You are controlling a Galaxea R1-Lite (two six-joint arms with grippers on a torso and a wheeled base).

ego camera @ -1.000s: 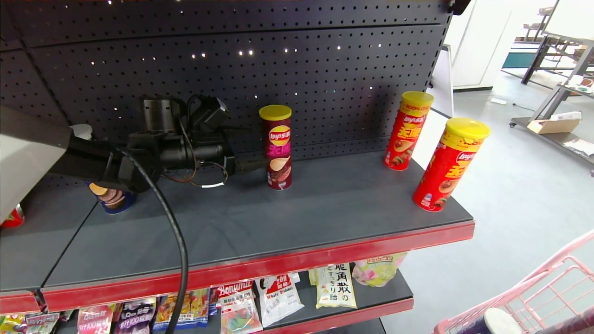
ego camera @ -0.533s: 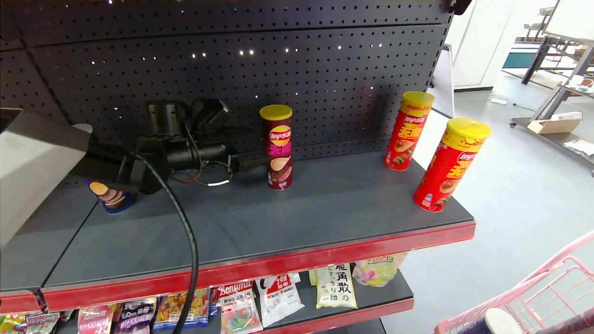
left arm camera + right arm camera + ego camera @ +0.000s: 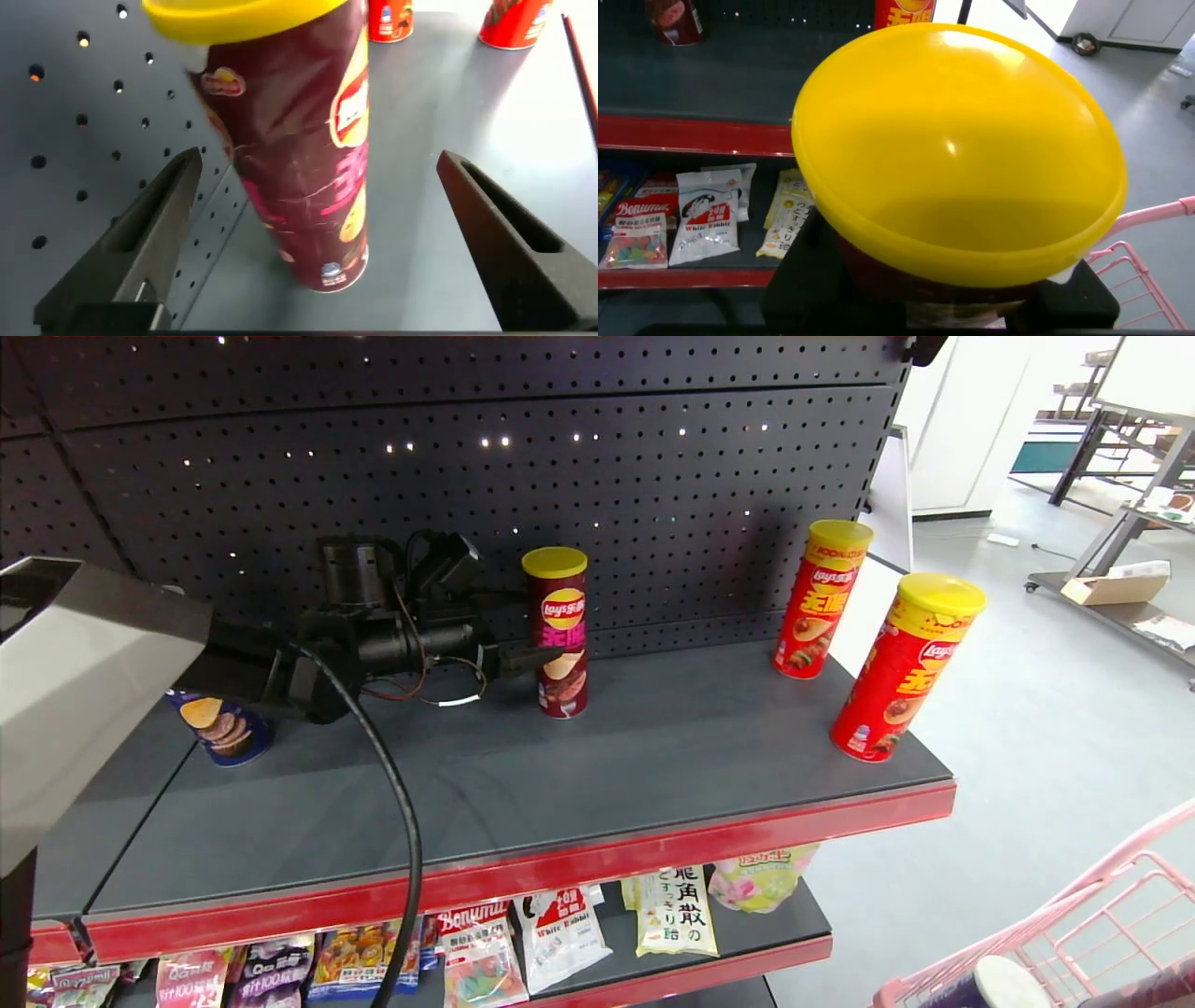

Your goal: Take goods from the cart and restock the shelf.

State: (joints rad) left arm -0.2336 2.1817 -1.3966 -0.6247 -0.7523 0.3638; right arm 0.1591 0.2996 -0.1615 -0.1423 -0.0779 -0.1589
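A maroon chip can (image 3: 557,607) with a yellow lid stands upright near the pegboard on the grey shelf (image 3: 560,784). My left gripper (image 3: 551,658) is level with its lower half, open, one finger on each side. In the left wrist view the can (image 3: 299,140) sits between the two spread fingers (image 3: 149,224) without touching either. My right gripper (image 3: 938,294) is shut on another can, whose yellow lid (image 3: 957,149) is right in front of the camera, out from the shelf's red front edge (image 3: 691,135).
Two red chip cans (image 3: 822,602) (image 3: 906,672) stand at the shelf's right end. A blue can (image 3: 219,728) stands to the left behind my left arm. Snack bags (image 3: 560,924) fill the lower shelf. The pink cart (image 3: 1102,915) is at the lower right.
My left arm has slid right along the shelf, and its fingers now reach around the maroon can. The can and the other goods have not moved.
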